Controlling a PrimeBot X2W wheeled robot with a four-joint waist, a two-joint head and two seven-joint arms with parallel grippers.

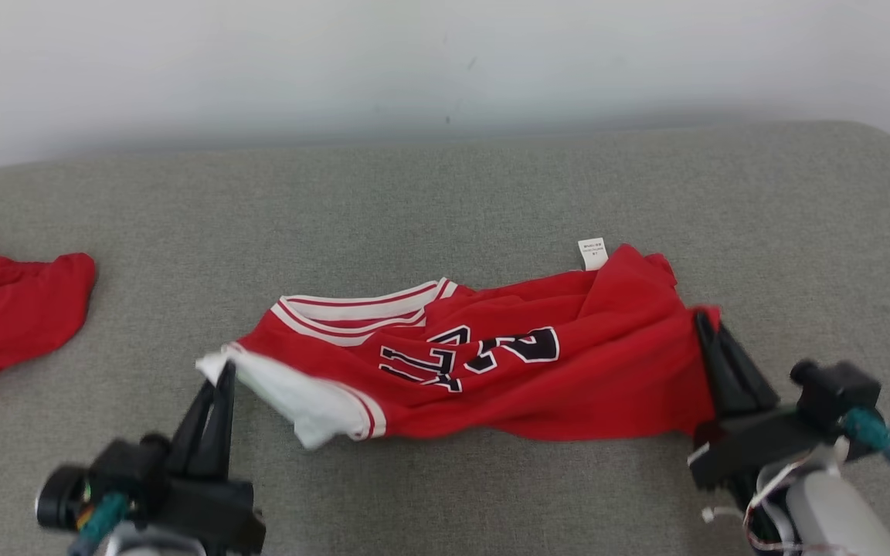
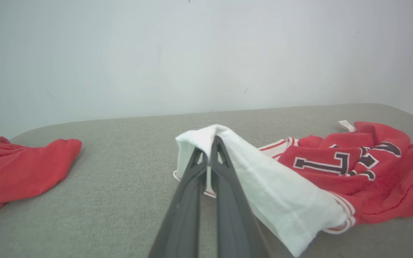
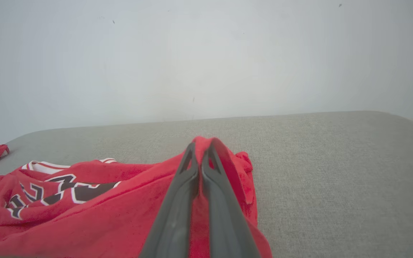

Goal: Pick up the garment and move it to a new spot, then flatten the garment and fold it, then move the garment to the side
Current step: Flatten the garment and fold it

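Your left pincer is clenched on the white-lined end of the red jersey, and your right pincer is clenched on its opposite red edge. The jersey lies crumpled mid grey fabric surface, strung between both, lettering up, white tag at the far edge. Another red cloth lies well apart on the left.

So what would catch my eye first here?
The crumpled red jersey with dark lettering lies midway across the grey padded surface. The left tool is pinched shut on its white end and the right tool on its red end. A second red garment lies at the far left edge.
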